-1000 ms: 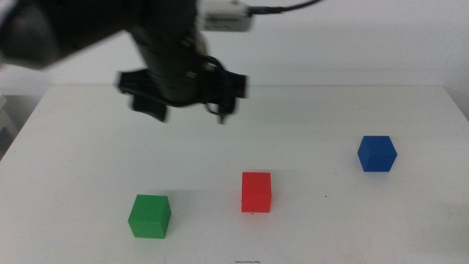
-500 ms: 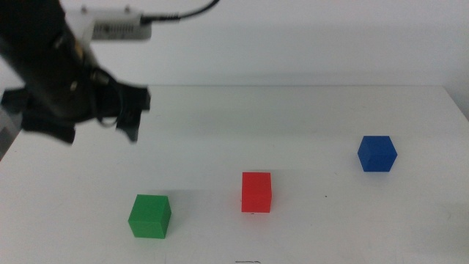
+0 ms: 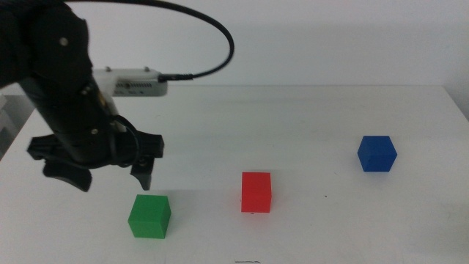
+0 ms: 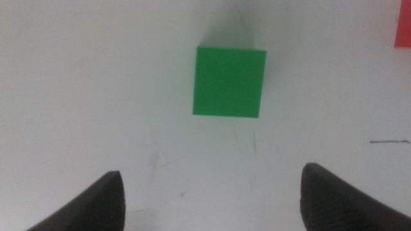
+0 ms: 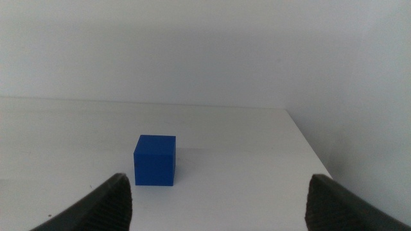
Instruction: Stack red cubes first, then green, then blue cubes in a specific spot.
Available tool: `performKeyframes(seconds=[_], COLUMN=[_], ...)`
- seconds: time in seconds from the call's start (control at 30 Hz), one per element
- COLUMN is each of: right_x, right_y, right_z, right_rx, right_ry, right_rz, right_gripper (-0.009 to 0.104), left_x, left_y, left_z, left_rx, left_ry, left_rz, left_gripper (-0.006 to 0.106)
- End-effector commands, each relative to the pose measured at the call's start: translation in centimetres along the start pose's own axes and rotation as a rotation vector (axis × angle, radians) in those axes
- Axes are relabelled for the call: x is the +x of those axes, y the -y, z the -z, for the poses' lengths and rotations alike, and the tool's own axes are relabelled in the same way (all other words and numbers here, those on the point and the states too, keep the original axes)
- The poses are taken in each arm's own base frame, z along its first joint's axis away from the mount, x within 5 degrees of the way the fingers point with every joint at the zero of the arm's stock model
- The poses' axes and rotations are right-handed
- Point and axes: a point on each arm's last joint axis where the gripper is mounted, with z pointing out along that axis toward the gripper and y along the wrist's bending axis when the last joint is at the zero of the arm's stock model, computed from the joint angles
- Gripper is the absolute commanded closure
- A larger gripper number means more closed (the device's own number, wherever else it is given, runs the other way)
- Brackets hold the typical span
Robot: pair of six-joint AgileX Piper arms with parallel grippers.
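The green cube (image 3: 149,216) sits at the front left of the white table (image 3: 308,117). The red cube (image 3: 256,192) stands to its right, near the front middle. The blue cube (image 3: 377,153) is at the right. My left gripper (image 3: 110,176) hovers open and empty just above and behind the green cube. In the left wrist view the green cube (image 4: 229,82) lies ahead of the open left gripper (image 4: 215,205), and the red cube's edge (image 4: 404,25) shows at the side. My right gripper (image 5: 218,208) is open and empty, away from the blue cube (image 5: 155,160), and out of the middle view.
The left arm's dark body and cable (image 3: 212,44) hang over the table's left part. The table's right edge (image 5: 308,147) runs well to the right of the blue cube. A pale wall rises behind the table.
The left arm has swung from the table's back middle to the left, then come down and forward over the green cube. The cubes have not moved.
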Motion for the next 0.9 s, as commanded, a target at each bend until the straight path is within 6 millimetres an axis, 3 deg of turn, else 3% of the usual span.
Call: performKeyframes(seconds=[0.0,0.2,0.47,0.87], right_x=[-1.1,-1.1,-1.1,-1.1], right_y=[0.1,0.1,0.1,0.1], right_z=[0.2,0.2,0.2,0.2], right_rx=[0.014,0.014,0.014,0.014], right_ry=[0.098,0.098,0.098,0.098], right_rz=[0.013,0.013,0.013,0.013], right_gripper=[0.001,0.001,0.001,0.001], left_x=[-0.4,-1.4,-3.1,-4.1], left_y=[0.3,0.7,1.3,2.0], left_z=[0.8,-1.1,-5.5,-10.6], left_rx=[0.038,0.034,0.012,0.013], left_ry=[0.045,0.039,-0.023,-0.122], left_rz=[-0.009,-0.055,-0.078,-0.113], left_gripper=[0.007,0.007,0.007,0.007])
